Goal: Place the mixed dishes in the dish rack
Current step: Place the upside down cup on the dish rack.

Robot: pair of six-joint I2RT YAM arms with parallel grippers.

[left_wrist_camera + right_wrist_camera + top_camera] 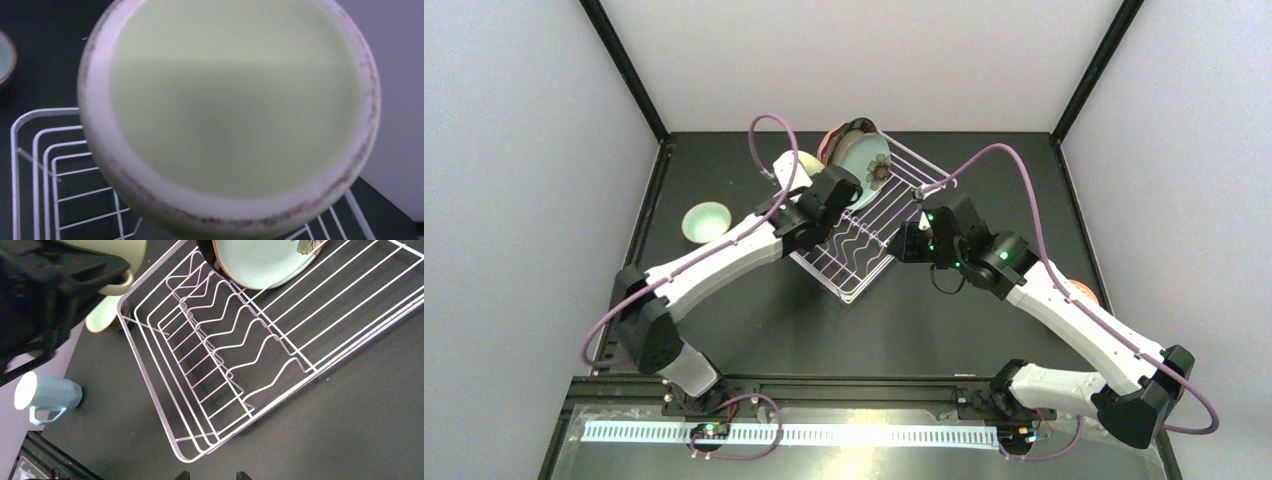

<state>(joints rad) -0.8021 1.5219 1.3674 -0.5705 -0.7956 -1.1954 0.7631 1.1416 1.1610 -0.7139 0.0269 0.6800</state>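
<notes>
The white wire dish rack [869, 235] stands mid-table, with the mint flowered plate [867, 160] upright at its far end and the pink plate [832, 140] and the dark-rimmed plate [856, 127] behind it. My left gripper [832, 190] is shut on the cream mug [806, 163] and holds it over the rack's left side. The mug's speckled base [150, 195] fills the left wrist view and hides the fingers. My right gripper [212, 476] is open and empty, just off the rack's near corner [192, 452]. The pale-green bowl [706, 222] sits left of the rack.
The light-blue mug [47, 392] stands upright on the table left of the rack. The orange-patterned bowl [1081, 290] is half hidden behind the right arm at the table's right edge. Black frame posts stand at the back corners.
</notes>
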